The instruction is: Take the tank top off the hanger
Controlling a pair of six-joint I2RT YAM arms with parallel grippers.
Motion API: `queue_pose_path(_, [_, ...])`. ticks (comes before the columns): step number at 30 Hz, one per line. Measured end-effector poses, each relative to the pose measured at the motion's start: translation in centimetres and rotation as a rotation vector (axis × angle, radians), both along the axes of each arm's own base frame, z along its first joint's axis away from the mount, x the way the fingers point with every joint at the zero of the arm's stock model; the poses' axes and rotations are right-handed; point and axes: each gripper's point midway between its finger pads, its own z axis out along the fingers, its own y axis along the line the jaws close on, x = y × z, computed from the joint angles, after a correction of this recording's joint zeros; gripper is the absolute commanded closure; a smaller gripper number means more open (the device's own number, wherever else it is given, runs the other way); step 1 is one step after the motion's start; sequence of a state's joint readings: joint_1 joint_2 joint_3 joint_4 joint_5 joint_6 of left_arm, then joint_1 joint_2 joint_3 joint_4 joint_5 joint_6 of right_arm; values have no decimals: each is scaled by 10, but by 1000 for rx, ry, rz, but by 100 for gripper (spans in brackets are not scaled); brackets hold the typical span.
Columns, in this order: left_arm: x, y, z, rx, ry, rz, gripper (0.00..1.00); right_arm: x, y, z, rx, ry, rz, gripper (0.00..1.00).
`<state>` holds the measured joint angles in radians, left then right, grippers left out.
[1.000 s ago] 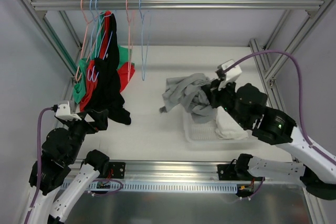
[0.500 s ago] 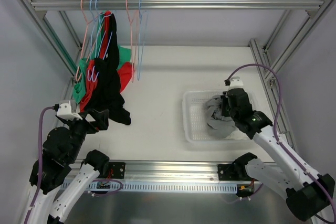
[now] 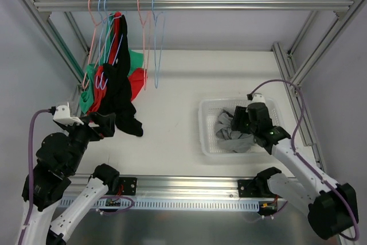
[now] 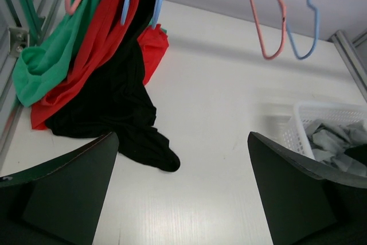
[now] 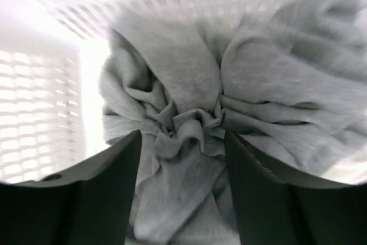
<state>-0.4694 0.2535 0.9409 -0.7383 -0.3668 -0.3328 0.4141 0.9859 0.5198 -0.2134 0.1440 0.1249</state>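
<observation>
The table (image 3: 172,142) spans the cell, with the rail (image 3: 229,4) across its far side so clothes hang free above it. At the rail's left end a black top (image 3: 120,96), a red top (image 4: 109,32) and a green top (image 3: 86,98) hang on their hangers, hems draping onto the table. The basket (image 3: 205,136) sits at the right as the drop point, and a grey top (image 3: 229,136) lies crumpled inside it, off any hanger, so that piece looks done. The right gripper (image 5: 182,136) hangs low in the basket, its fingers parted either side of a bunched fold and seemingly not pinching it, which reads as a release. The left gripper (image 4: 183,142) is spread wide and empty, aimed at the black top's hem, probably lined up for the next pull. A pink hanger (image 4: 269,57) and a blue hanger (image 4: 301,57) dangle bare from the rail.
</observation>
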Motion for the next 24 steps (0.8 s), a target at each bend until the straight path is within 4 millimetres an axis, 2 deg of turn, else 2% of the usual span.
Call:
queue_pose_path(2, [2, -1, 17, -2, -2, 1, 2, 1, -1, 32, 23, -69, -2, 16])
queue_pose_path(3, [5, -2, 27, -6, -4, 3, 1, 2, -2, 51, 30, -106, -2, 6])
queue_pose_path(4, [8, -3, 36, -6, -2, 5, 1, 4, -2, 74, 44, -154, -4, 1])
queue_pose_path(8, [28, -14, 65, 10, 31, 6, 1, 2, -5, 159, 95, -325, 3, 1])
queue_pose_path(11, [44, -21, 79, 31, 63, 8, 1, -12, -7, 200, 134, -403, 28, 0])
queue_pose_path(14, [60, -23, 97, 68, 79, 28, 1, -30, -2, 215, 178, -425, 85, 1])
queue_pose_path(18, [83, -20, 129, 120, 56, 84, 1, -52, 11, 217, 237, -399, 188, 1])
queue_pose_path(21, [107, -10, 147, 150, 61, 146, 1, -65, 24, 221, 285, -383, 271, 0])
queue_pose_path(24, [134, 4, 152, 150, 87, 194, 1, -74, 32, 226, 319, -381, 327, 1])
